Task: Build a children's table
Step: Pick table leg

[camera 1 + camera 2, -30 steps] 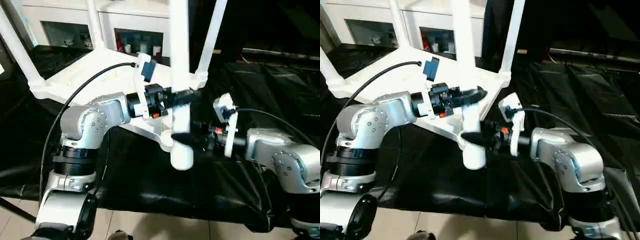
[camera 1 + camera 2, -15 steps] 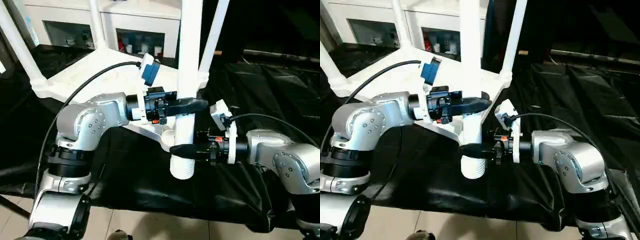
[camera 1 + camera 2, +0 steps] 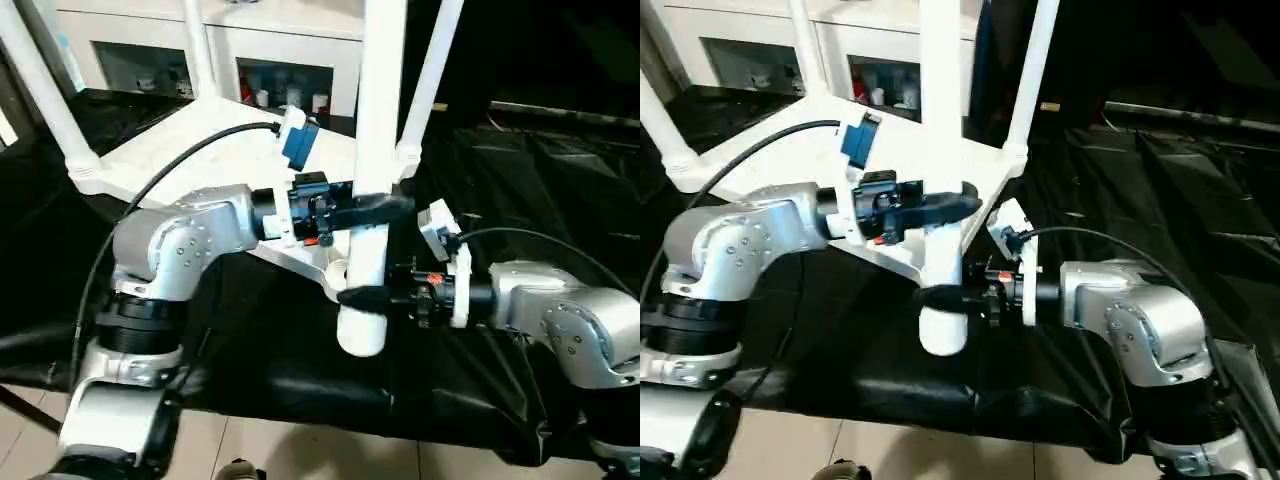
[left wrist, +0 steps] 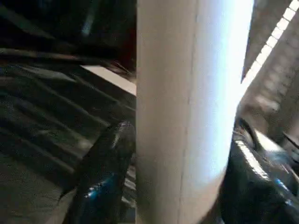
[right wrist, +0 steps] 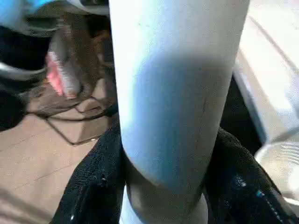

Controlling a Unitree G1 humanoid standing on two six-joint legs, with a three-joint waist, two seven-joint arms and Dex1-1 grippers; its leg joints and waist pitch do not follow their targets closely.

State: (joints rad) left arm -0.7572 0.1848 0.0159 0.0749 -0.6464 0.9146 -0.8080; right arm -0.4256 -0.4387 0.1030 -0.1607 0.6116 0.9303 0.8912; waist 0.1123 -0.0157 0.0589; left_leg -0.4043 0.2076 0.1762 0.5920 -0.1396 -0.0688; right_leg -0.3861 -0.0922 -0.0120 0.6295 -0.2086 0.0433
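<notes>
The white table top (image 3: 180, 150) lies upside down on black sheeting, with three white legs (image 3: 428, 80) standing up from its corner sockets. A fourth white leg (image 3: 372, 150) is held upright in front of the top's near corner. My left gripper (image 3: 375, 210) is shut on this leg higher up, and my right gripper (image 3: 362, 297) is shut on it near its lower, wide end (image 3: 360, 333). That end hangs next to the open near corner socket (image 3: 335, 272). Both wrist views are filled by the leg (image 4: 187, 112) between black fingers (image 5: 93, 186).
A white cabinet (image 3: 250, 60) with glass-front shelves stands behind the table top. Black sheeting (image 3: 540, 180) covers the work surface, and its front edge (image 3: 300, 410) drops to a tiled floor. A black cable (image 3: 170, 170) loops over my left arm.
The leg has stayed roughly upright, and the right gripper has closed around it. Since half a second ago it has hardly moved.
</notes>
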